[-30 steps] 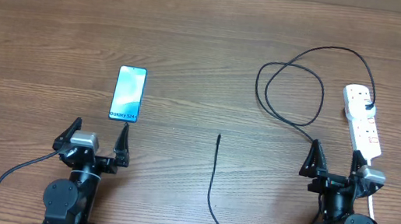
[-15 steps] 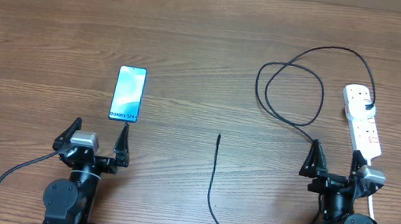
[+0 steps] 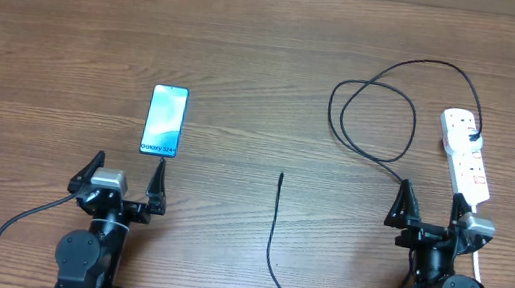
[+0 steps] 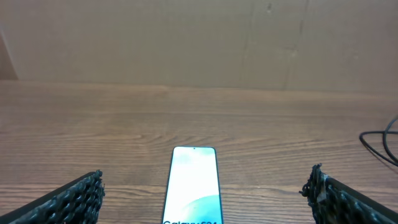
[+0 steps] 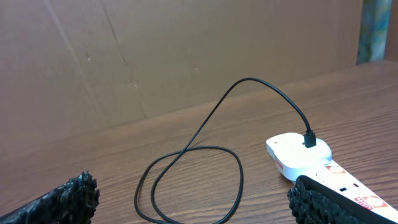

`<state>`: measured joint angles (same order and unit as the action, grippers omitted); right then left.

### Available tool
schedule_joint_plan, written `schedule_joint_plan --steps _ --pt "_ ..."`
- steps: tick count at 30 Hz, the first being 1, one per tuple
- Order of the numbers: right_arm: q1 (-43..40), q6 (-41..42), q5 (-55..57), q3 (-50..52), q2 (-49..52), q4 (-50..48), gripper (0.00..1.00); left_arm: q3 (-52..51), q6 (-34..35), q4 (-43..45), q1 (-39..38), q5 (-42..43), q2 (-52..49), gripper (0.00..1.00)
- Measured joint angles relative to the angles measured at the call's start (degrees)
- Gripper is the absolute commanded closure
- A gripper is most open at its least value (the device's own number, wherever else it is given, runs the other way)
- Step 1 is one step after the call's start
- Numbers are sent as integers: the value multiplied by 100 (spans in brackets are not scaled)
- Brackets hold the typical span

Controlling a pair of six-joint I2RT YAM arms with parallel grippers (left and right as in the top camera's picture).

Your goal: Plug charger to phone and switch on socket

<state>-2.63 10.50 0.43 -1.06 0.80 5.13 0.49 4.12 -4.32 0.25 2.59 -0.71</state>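
The left gripper (image 3: 129, 168) and right gripper (image 3: 428, 200) are both spread wide and empty. The phone (image 3: 165, 121) lies screen-up just ahead of the left gripper. The charger (image 3: 274, 217) is plugged into the socket (image 3: 465, 158) by the right gripper; its free tip lies well apart from the phone.

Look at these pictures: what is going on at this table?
Nothing is being handled yet. The left hand and right hand are both open, holding nothing. The phone lies screen up just ahead of the left hand. The charger is plugged into the socket near the right hand, and its free tip lies loose mid-table, apart from the phone.
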Motion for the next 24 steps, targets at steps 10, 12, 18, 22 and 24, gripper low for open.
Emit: schedule_joint_plan --steps 10,12,18,22,24 --pt "0 -2 -2 0 0 2 0 645 -280 -785 0 83 -90 0" --pt "0 -2 0 0 0 0 0 962 -337 -868 0 85 -286 0" --pt "0 -2 0 0 0 2 0 1762 -435 -903 0 83 -1191 0" --pt "0 -2 -4 0 -7 0 0 2406 -459 -1174 0 83 -2138 0" --pt "0 -2 0 0 -11 2 0 2955 -474 -1475 0 83 -2846 0"
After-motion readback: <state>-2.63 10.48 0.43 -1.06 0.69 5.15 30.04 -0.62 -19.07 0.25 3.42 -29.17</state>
